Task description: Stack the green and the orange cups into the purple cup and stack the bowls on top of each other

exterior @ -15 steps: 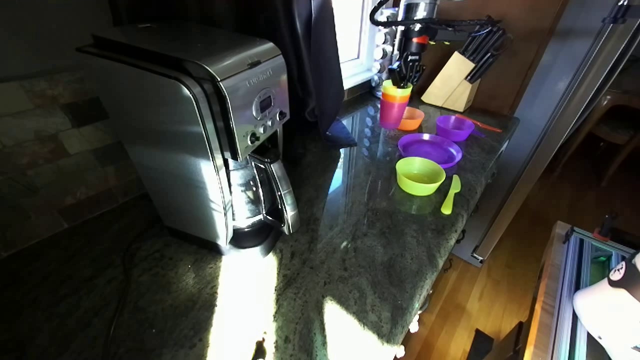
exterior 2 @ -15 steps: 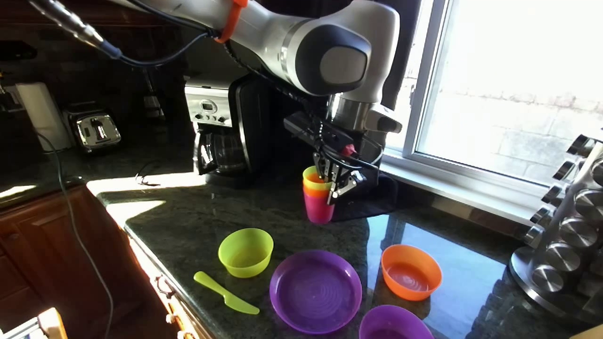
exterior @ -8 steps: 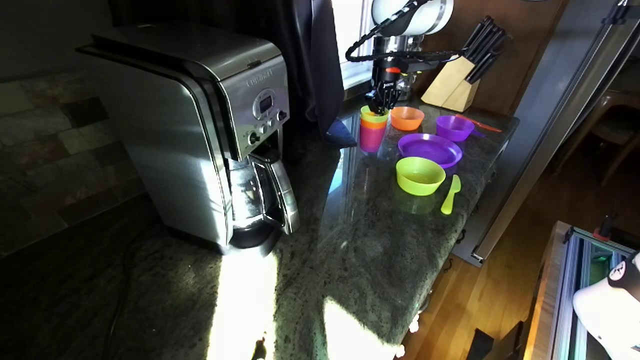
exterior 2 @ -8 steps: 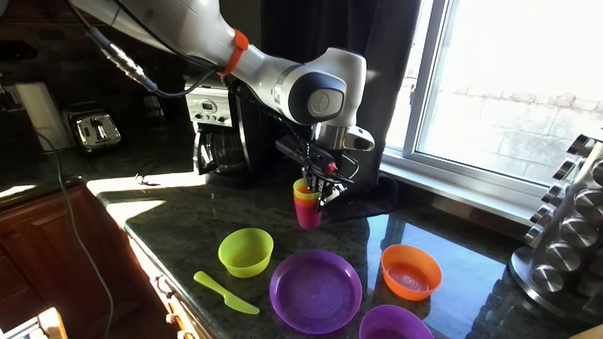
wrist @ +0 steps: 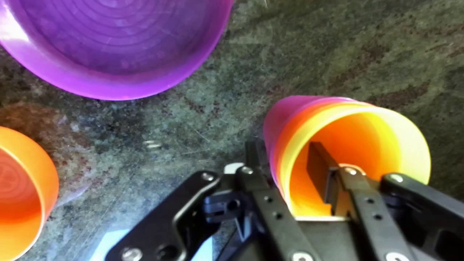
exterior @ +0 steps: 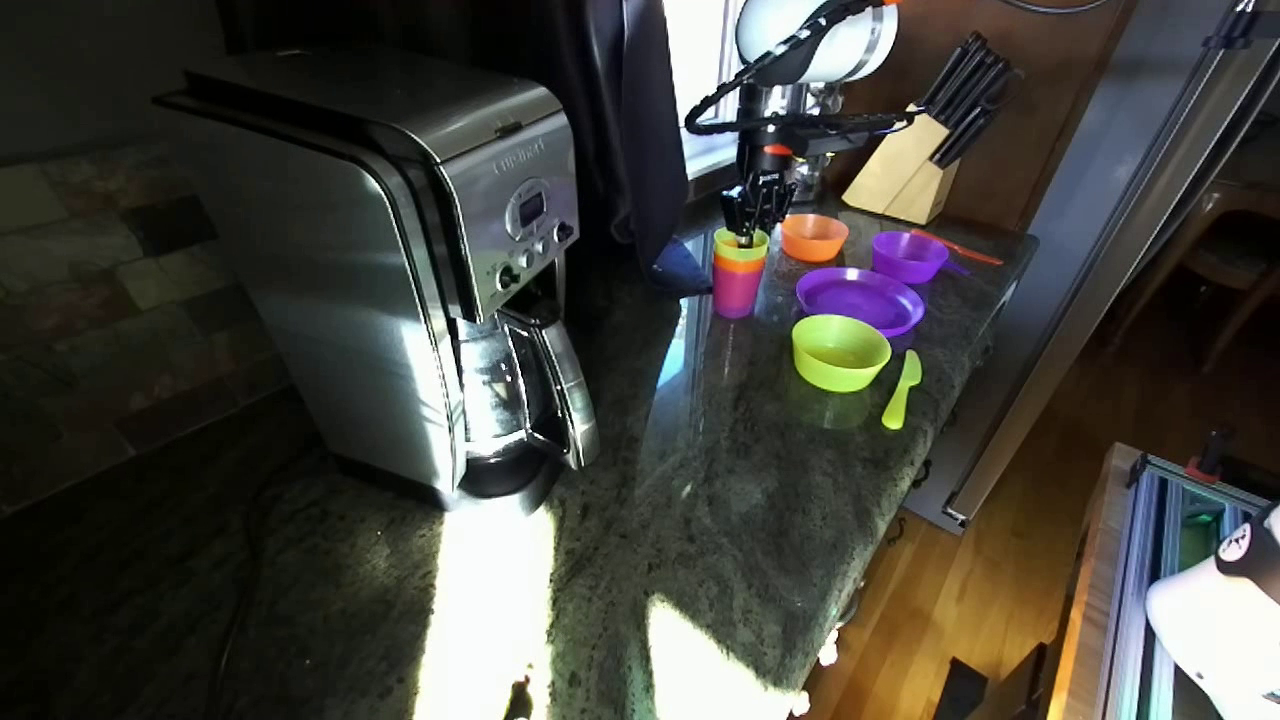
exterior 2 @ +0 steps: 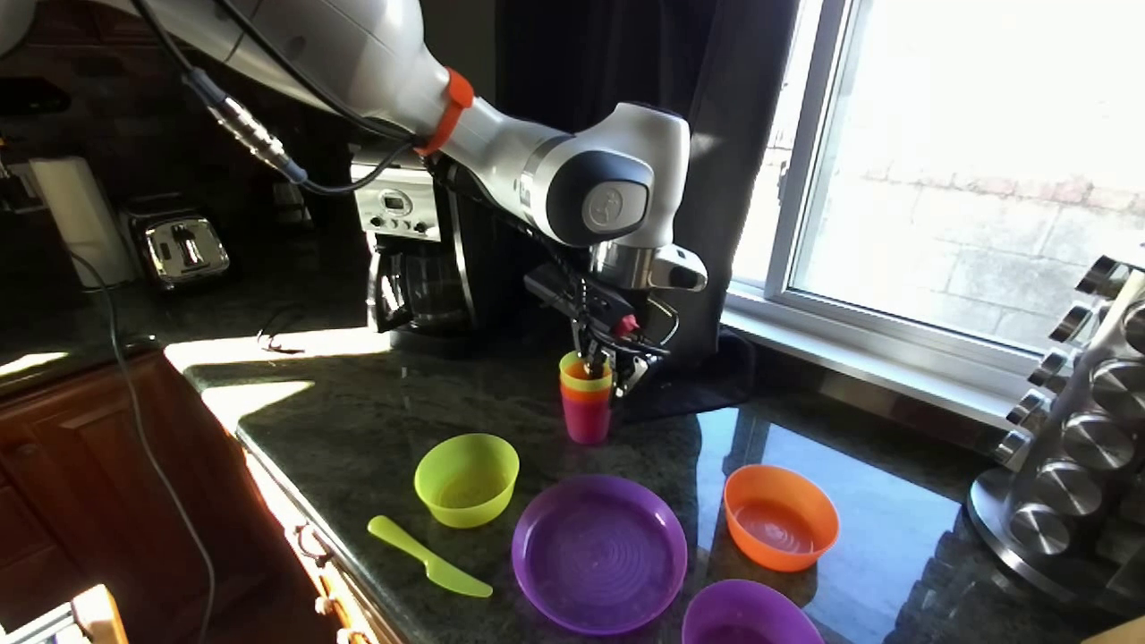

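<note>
The cups stand nested and upright on the counter. In an exterior view the green cup (exterior 2: 571,368) is on top, the orange cup (exterior 2: 586,394) below, and the magenta-purple cup (exterior 2: 587,422) outermost. My gripper (exterior 2: 607,379) straddles the stack's rim. In the wrist view my gripper (wrist: 284,156) has one finger inside the green cup (wrist: 413,139) and one outside, both apart from the wall, so it is open. The lime green bowl (exterior 2: 465,478), orange bowl (exterior 2: 780,529) and purple bowl (exterior 2: 750,617) stand separately; the purple one is cut off in that exterior view.
A purple plate (exterior 2: 599,555) lies among the bowls, with a green knife (exterior 2: 429,556) near the counter's front edge. A coffee maker (exterior: 470,280), dark curtain (exterior: 650,130) and window surround the stack. A knife block (exterior: 905,165) and spice rack (exterior 2: 1064,447) stand at the far end.
My gripper has carried the cup stack across and down, away from beside the orange bowl, and set it on the counter. The fingers have opened around the rim. Bowls have not moved.
</note>
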You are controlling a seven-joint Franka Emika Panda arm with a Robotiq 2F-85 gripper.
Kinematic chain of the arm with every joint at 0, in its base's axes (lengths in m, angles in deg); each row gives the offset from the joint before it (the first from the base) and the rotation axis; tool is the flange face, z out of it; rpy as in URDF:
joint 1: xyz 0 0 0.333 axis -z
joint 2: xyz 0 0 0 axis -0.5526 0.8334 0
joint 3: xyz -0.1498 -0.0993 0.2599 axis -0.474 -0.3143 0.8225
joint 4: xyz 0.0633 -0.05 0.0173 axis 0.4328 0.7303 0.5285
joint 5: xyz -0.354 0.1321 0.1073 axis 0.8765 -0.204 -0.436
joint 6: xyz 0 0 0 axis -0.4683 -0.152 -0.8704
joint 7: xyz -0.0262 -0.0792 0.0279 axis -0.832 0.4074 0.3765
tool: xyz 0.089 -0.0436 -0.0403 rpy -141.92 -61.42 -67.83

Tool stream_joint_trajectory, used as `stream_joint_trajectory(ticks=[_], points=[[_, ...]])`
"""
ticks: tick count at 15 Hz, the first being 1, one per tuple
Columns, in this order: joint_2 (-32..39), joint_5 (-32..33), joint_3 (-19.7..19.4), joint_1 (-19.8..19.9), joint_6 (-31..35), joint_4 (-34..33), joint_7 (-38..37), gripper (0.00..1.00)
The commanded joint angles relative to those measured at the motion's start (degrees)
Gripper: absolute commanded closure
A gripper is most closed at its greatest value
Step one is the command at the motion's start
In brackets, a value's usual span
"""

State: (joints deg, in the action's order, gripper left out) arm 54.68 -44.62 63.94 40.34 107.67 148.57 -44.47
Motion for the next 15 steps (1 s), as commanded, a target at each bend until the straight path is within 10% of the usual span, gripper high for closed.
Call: stream_joint_trajectory(ticks=[1, 5, 15], points=[[-5.1, -1.1, 0.1, 0.8, 1.8, 4.3, 0.3, 0.27], [-9.7, -3.4, -1.2, 2.5, 3.9, 6.1, -0.5, 0.01], [-16.1, -5.0, -10.3, 9.6, 8.9, 11.5, -5.4, 0.0]])
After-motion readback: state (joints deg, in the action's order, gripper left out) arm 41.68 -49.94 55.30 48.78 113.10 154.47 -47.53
